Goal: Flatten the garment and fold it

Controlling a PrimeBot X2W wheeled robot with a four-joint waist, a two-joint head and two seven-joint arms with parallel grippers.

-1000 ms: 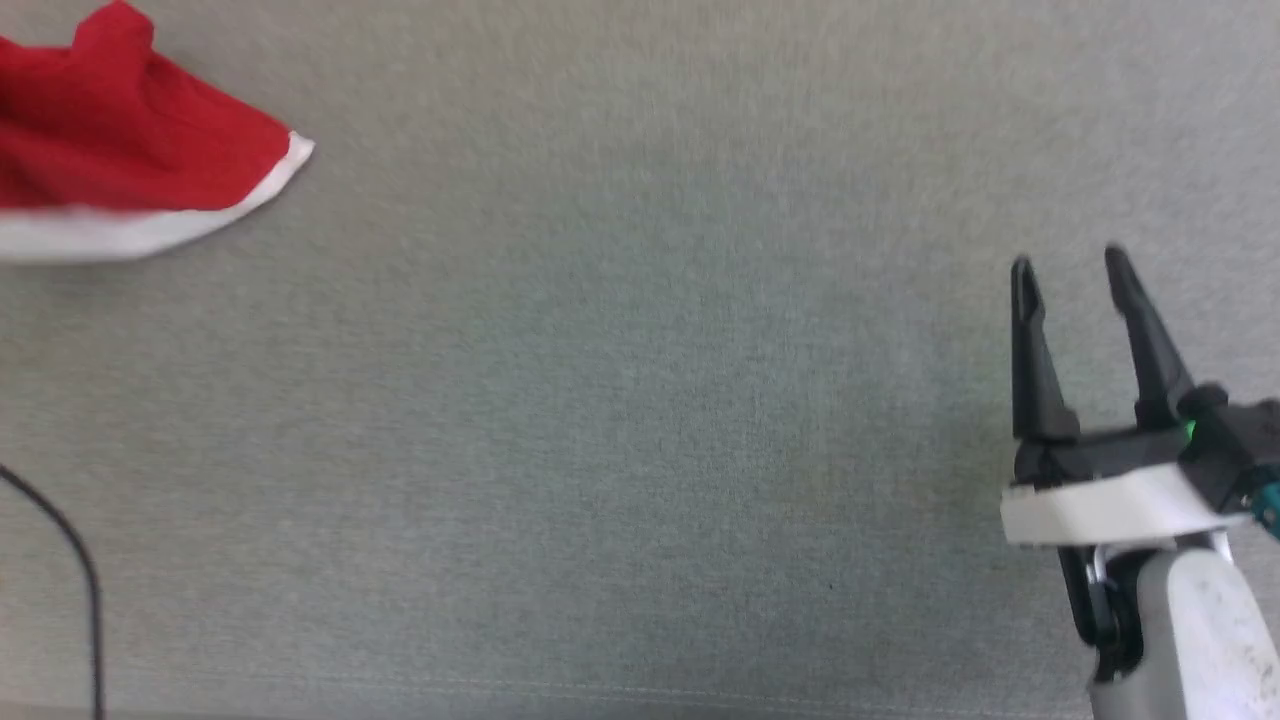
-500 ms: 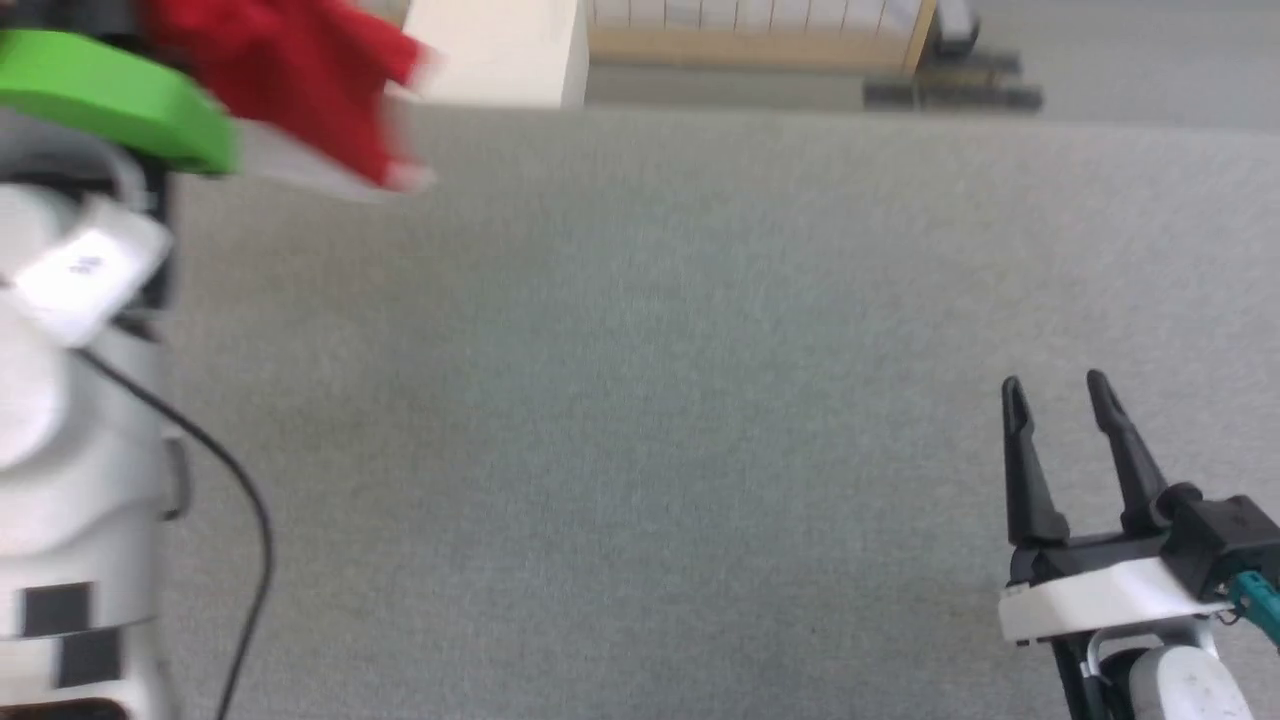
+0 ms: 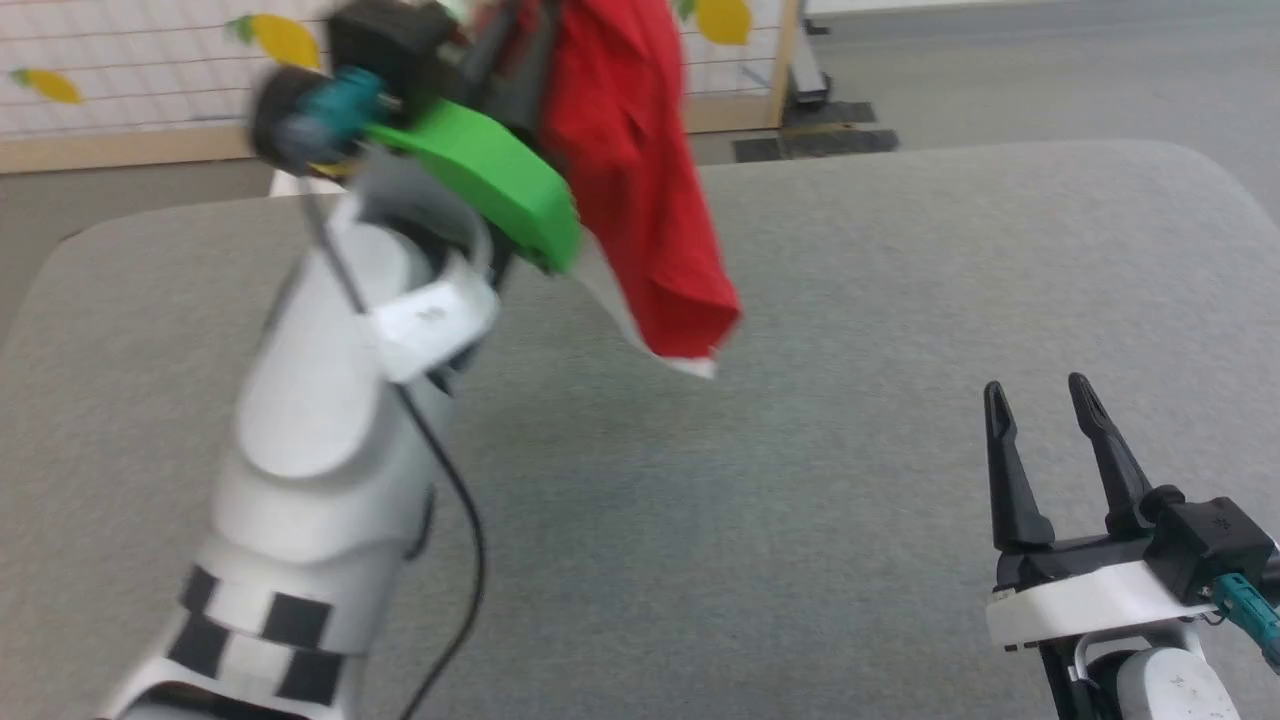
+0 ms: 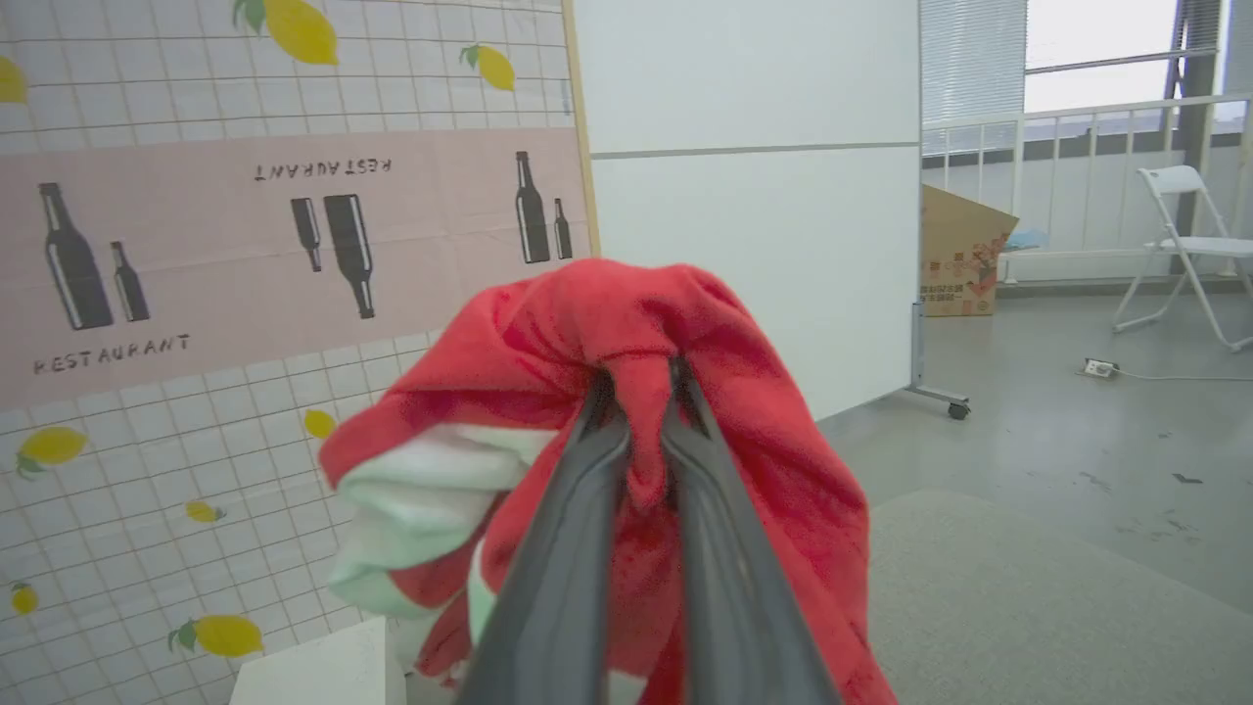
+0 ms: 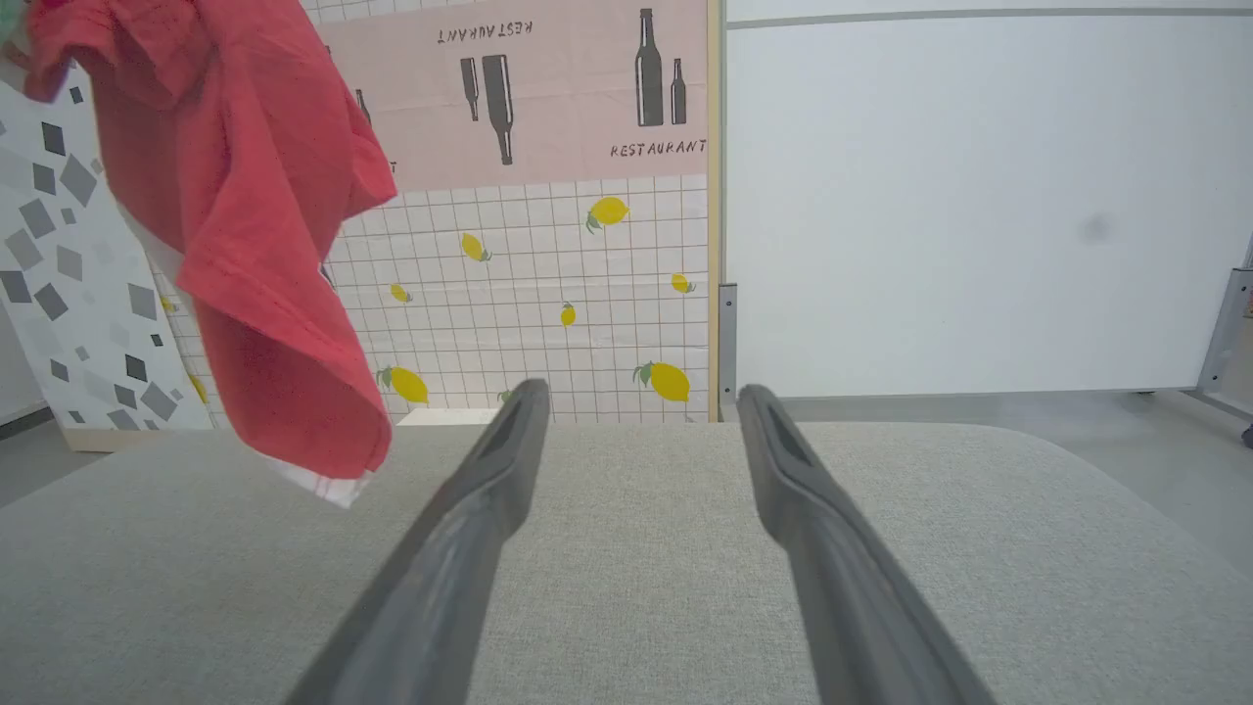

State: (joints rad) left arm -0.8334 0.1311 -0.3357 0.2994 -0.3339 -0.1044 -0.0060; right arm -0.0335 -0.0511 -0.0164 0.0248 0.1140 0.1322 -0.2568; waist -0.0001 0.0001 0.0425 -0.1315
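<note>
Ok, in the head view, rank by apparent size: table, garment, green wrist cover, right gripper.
1. table, by far.
2. garment, hanging from the left gripper.
3. right gripper.
4. green wrist cover.

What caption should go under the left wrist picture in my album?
The left claw pinches the red garment, bunched up high above the grey surface.

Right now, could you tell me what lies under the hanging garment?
Bare grey table lies under the garment, which dangles from the shut left tool. Fabric hides the tool's tips.
</note>
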